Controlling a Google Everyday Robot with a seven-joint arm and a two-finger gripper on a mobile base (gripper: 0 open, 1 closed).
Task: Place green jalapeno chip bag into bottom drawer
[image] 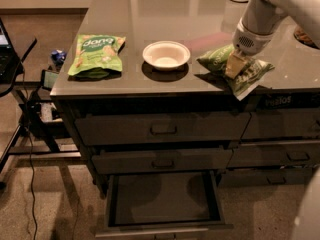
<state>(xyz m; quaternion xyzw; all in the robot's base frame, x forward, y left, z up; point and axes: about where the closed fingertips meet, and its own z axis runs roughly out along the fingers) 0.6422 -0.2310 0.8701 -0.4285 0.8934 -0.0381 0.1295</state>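
Gripper (235, 65) is down on the bag (214, 59): crumpled dark green foil, pale end at the counter (175, 14) edge. It's closed, holding the bag. Drawer (165, 200) stands open.

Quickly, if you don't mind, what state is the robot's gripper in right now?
Gripper: down on the crumpled dark green foil chip bag at the grey countertop's front edge; closed, holding it.
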